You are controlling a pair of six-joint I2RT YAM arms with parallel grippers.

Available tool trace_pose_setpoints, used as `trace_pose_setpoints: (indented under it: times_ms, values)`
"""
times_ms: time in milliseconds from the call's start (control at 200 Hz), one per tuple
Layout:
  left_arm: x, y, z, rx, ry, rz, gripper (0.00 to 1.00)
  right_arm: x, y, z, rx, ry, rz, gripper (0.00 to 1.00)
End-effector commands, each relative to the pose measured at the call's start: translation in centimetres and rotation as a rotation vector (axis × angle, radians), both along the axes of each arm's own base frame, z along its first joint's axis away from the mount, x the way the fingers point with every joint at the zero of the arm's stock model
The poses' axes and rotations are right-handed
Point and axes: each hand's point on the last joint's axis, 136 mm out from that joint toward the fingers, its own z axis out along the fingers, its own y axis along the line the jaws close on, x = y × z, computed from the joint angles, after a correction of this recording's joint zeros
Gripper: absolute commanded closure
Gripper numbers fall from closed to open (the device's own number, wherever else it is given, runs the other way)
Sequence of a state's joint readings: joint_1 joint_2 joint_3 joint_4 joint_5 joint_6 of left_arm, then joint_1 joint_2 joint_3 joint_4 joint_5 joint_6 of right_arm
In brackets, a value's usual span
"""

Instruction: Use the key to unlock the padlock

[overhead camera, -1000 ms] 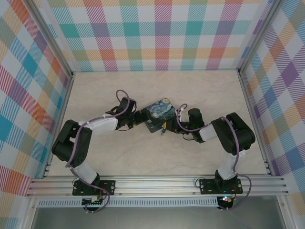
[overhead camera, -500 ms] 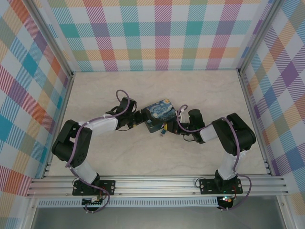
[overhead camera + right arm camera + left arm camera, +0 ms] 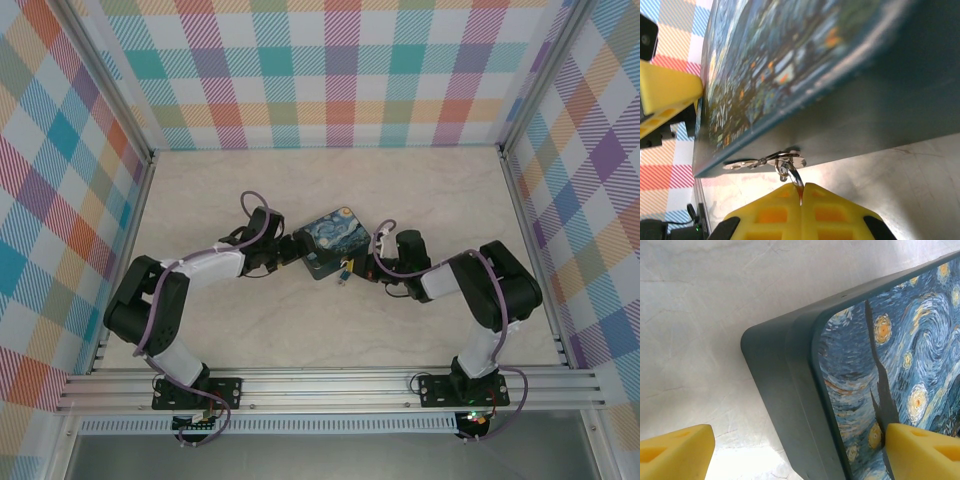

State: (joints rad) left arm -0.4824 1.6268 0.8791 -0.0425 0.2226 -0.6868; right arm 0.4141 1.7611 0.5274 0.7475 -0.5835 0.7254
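Note:
In the right wrist view my right gripper (image 3: 801, 192) is shut on the padlock's thin silvery shackle (image 3: 792, 175). The shackle hooks through the metal hasp (image 3: 765, 162) on the side wall of the starry-night box (image 3: 875, 100). The yellow fingers hide the padlock's body. From above, the right gripper (image 3: 360, 268) sits at the box's near right side, by the padlock (image 3: 344, 267). A tiny pale speck, possibly the key (image 3: 341, 284), sticks out of the padlock's end. My left gripper (image 3: 800, 455) is open and straddles the box's corner (image 3: 785, 370), with one finger (image 3: 922, 452) over the lid.
The box (image 3: 333, 240) lies flat on the marble tabletop (image 3: 230, 320) between the two arms. Checked walls close off the back and both sides. An aluminium rail (image 3: 330, 385) runs along the near edge.
The right gripper's jaws have closed onto the shackle. Both arms have shifted only slightly, and the box stays about where it was.

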Motion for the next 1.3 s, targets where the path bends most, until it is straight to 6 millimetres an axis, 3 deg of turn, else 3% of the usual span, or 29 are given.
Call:
trace_pose_setpoints:
  times_ms: [0,515,685,935,1105,1295]
  values:
    - [-2.6,1.5,-2.8,0.087,0.086,-0.005,0.13,0.4,-0.4,1.0,0.02,-0.014,-0.055,1.0]
    - [-2.9,1.5,-3.3,0.076,0.095,-0.003,0.13,2.0,-1.1,4.2,0.123,-0.045,-0.194,1.0]
    - [-2.6,1.5,-2.9,0.069,0.086,-0.002,0.12,1.7,-2.0,3.8,0.051,-0.036,-0.218,1.0]
    - [-1.7,1.9,-2.4,0.054,0.08,0.009,0.11,-0.3,-4.2,3.2,-0.132,-0.029,-0.209,1.0]
    - [-0.8,1.9,-1.9,0.045,0.071,0.008,0.11,-2.0,-5.7,4.3,-0.255,-0.026,-0.177,1.0]
    - [0.4,1.5,0.4,0.021,0.011,-0.004,0.1,-3.7,-6.6,6.4,-0.338,-0.023,-0.124,1.0]
